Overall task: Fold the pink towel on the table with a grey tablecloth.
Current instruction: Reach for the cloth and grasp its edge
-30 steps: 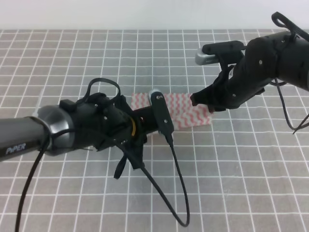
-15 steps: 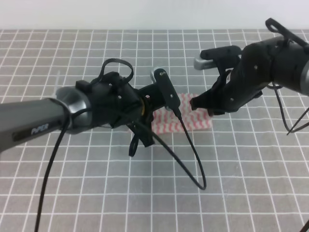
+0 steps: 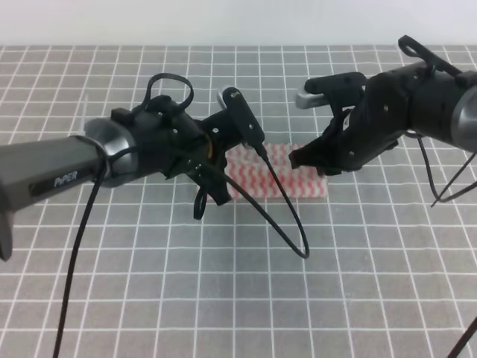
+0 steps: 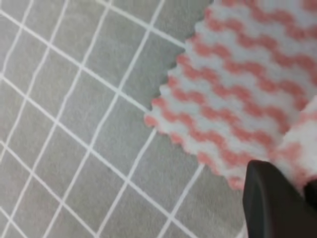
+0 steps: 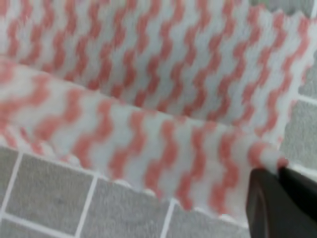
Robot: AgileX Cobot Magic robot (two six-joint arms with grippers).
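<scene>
The left gripper [image 4: 292,196] and right gripper [image 5: 277,196] each pinch an edge of the pink towel [image 3: 287,179]. It lies partly folded at centre frame on the grey tablecloth [image 3: 223,298], between both arms.

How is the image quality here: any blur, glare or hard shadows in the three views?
High view: even, soft light, no glare, sharp; the arms hide part of the towel. Left wrist view: towel slightly soft, dark tool finger blurred. Right wrist view: very close, towel soft-focused, dark finger blurred at the corner.
</scene>
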